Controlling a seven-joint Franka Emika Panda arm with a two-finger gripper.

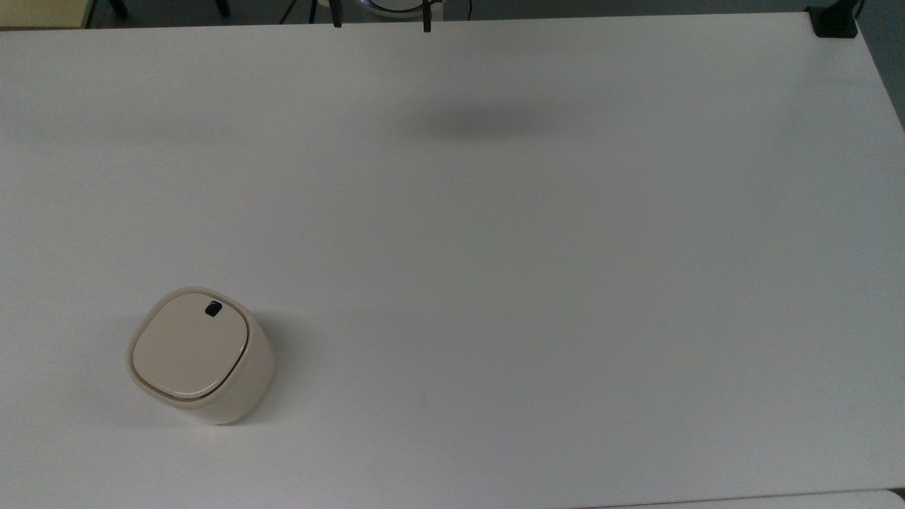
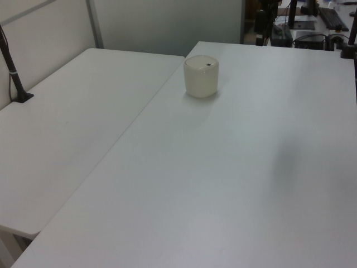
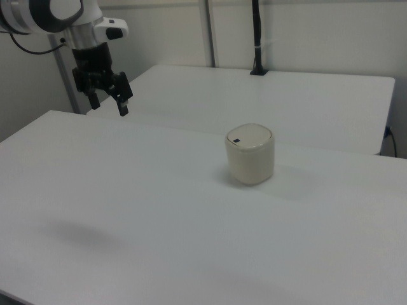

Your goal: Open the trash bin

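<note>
Trash bin point(image 1: 200, 353) sits upright on the white bench point(image 1: 537, 268), near the top view's lower-left corner, a bit in from both edges. Lid point(image 1: 189, 346) flat and closed, thin brown rim line around it, small black button point(image 1: 213, 309) at the lid's upper-right corner in the top view. Cream-beige rounded-square body.

In the left view the trash bin point(image 2: 201, 76) is toward the bench's far edge, just beside the seam where a second white table point(image 2: 61, 134) butts against the bench (button point(image 2: 208, 65) on the far right part of the lid). In the right view the trash bin point(image 3: 250, 154) stands right of centre, button point(image 3: 235, 140) on the lid's near left side.

Gripper point(image 3: 109, 104) hangs in the air in the right view's upper left, above the bench's far-left edge, well apart from the trash bin. Fingers point(image 3: 124, 104) point down with a clear gap between them, jaws released, nothing held. White arm segment point(image 3: 44, 13) above it.

Soft shadow point(image 1: 488, 124) on the bench near the top view's upper edge. Black pole clamp point(image 2: 15, 75) on the second table's left edge in the left view.
</note>
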